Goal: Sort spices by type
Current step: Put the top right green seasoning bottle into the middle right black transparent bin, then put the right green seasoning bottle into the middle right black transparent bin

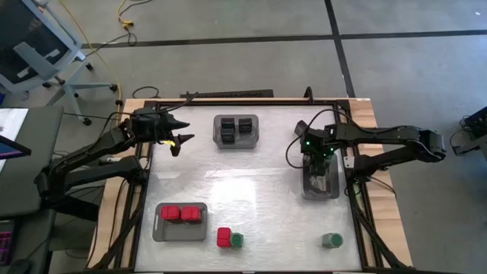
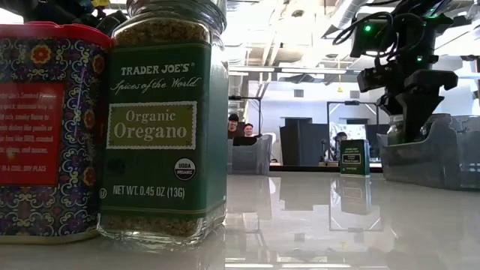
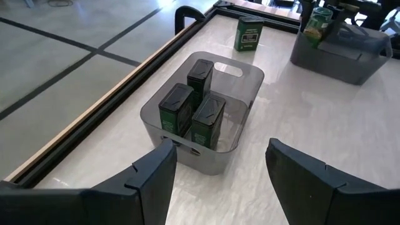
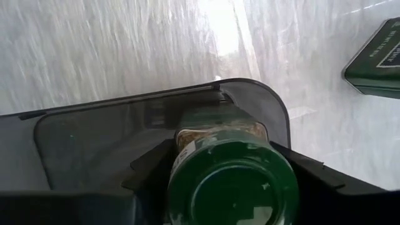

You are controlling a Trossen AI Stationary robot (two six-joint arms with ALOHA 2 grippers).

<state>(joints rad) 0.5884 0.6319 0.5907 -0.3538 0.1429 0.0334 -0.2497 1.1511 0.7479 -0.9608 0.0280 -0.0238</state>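
The right pincer (image 1: pixel 319 173) is down inside the grey plastic tray (image 1: pixel 308 190) by the tabletop's right edge, its fingers around a round green-lidded jar (image 4: pixel 232 181). The left pincer (image 1: pixel 179 131) waits open near the tray of black boxes (image 1: pixel 236 129).

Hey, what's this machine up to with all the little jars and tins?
It is sorting spices by kind into grey trays. The right gripper is inside the right-hand tray, its fingers on either side of a green-lidded jar. The left gripper waits open near the tray of black tins. Two red boxes are already in a tray; one red box and two jars still stand loose.
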